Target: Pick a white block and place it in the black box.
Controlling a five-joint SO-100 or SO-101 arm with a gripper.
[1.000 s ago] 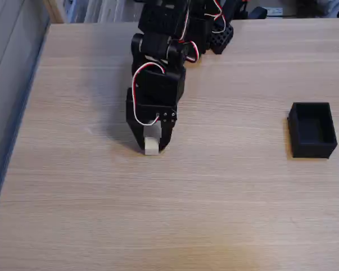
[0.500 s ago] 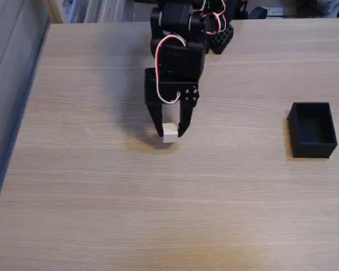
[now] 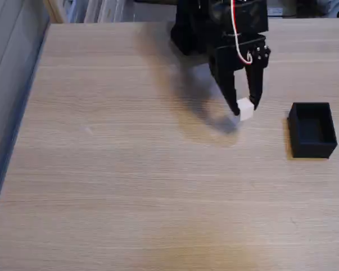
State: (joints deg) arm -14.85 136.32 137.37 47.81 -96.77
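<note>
Since the table (image 3: pixel 130 214) lies bare in front, we list the box (image 3: pixel 312 129) at right — empty — then the gripper (image 3: pixel 244 110), clamped on the block (image 3: pixel 246 109) above the wood for carrying; a second ago both were low at centre-left.

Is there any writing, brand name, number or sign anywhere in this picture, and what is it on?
None can be read.
The black box: plain matte walls, no label.
The white block, held in the gripper: plain, no marking.
The gripper and arm: black parts with red and white wires, no print to be made out.
The wooden table: bare grain, no sign.
Items along the far edge behind the table: too small and blurred to read.
</note>
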